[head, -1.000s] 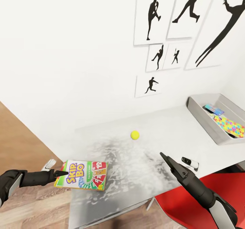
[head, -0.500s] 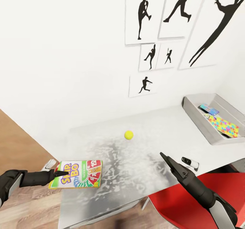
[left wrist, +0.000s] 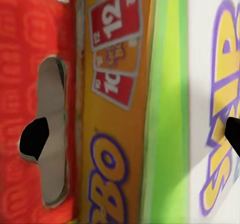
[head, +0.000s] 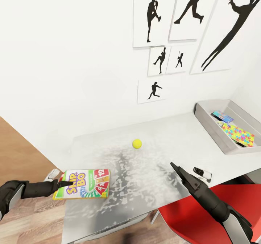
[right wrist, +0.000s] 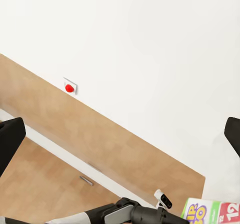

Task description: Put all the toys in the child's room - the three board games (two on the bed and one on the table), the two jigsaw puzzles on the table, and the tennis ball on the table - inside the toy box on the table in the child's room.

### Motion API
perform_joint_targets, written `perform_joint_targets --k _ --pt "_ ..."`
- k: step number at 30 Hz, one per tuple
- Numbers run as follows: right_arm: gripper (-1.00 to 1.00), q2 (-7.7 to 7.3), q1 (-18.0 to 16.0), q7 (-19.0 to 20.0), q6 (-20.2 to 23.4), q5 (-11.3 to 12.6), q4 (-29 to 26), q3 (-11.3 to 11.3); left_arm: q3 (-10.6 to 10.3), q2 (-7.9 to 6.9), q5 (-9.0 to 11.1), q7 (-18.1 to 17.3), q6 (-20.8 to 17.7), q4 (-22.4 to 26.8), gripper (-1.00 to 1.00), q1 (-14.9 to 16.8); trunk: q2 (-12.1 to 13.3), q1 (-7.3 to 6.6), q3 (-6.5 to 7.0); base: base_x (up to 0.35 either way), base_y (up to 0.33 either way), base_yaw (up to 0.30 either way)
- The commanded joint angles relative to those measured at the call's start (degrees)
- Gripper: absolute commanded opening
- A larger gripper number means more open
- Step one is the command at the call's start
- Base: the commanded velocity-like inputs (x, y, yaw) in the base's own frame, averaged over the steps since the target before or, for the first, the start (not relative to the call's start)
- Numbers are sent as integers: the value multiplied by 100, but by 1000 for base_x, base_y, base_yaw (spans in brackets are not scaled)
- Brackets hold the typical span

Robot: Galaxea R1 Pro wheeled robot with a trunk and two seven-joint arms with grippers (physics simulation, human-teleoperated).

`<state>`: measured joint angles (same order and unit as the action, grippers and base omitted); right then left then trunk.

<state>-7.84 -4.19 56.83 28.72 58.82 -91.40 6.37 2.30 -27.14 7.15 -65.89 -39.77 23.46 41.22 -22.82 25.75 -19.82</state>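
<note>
Head view: left claw [head: 65, 183] grips SKIP-BO box [head: 82, 184].

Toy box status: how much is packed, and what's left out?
Done: one jigsaw puzzle and a blue game box lie in the toy box. In hand: left pincer holds the SKIP-BO box. Left: the tennis ball on the table.

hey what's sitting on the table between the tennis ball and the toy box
Nothing. In the head view the table is bare between the tennis ball and the toy box. The small white and black object is the camera on my right arm.
</note>
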Motion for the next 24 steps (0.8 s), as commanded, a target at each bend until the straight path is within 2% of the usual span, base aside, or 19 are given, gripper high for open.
perform_joint_targets --k 1,24 --pt "100 -1 -3 0 46 41 -1 -1 2 -1 -9 -10 -22 1 -100 4 -10 3 -9 0 0 0" --pt "100 -4 -3 4 46 42 -1 -3 -10 -51 -12 -120 -22 31 -100 9 -10 3 -9 0 0 0"
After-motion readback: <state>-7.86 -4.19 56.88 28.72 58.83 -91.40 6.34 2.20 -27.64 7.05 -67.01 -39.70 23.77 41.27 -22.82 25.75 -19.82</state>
